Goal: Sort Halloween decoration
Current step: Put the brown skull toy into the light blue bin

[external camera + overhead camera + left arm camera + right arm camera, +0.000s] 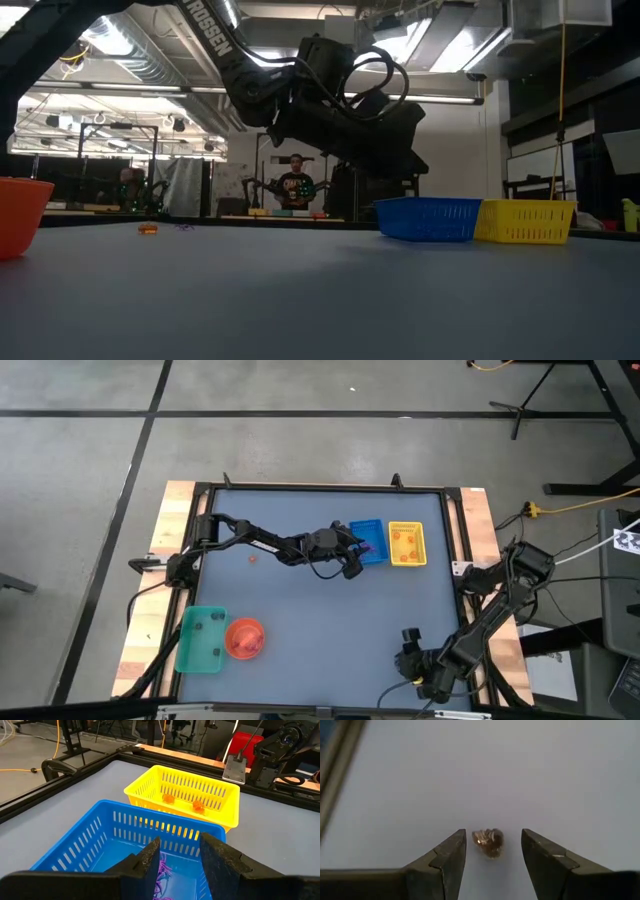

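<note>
My left gripper [180, 850] [354, 550] hangs open over the blue tray [95, 845] [368, 541], holding nothing. Purple decoration pieces [162, 872] lie on that tray's floor between the fingers. A few orange pieces [182, 802] lie in the yellow tray [185, 795] [406, 544]. Near the table's front right, my right gripper [493, 834] [408, 636] points down, open. Its fingers stand on either side of a small dark brownish piece [488, 842] lying on the table, without touching it. One orange piece [252, 557] [148, 229] and a purple one [185, 227] lie loose on the table.
A green tray [200, 639] with a few dark pieces and a round orange bowl [245, 638] [18, 215] stand at the front left. The blue and yellow trays sit side by side at the far right. A black frame [320, 487] rims the table. People stand in the room behind.
</note>
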`<state>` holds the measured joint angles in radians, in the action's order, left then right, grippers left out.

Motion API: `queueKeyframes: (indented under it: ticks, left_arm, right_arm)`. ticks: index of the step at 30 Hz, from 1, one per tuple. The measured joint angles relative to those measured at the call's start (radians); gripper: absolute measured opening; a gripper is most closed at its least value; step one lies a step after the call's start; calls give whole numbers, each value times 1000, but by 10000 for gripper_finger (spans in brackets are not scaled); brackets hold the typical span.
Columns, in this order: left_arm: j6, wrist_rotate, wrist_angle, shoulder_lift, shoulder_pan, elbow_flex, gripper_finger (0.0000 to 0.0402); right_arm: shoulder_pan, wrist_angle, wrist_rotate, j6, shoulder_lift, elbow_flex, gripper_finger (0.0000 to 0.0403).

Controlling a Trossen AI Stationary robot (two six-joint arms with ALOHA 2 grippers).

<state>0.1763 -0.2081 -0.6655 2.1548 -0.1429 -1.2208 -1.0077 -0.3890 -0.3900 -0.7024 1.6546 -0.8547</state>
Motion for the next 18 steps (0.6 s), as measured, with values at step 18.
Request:
queueKeyframes:
  ticks: [18]
  left_arm:
    - [0,0,0,0,0,0,124]
  right_arm:
    - [0,28,16,0,67,-2,188]
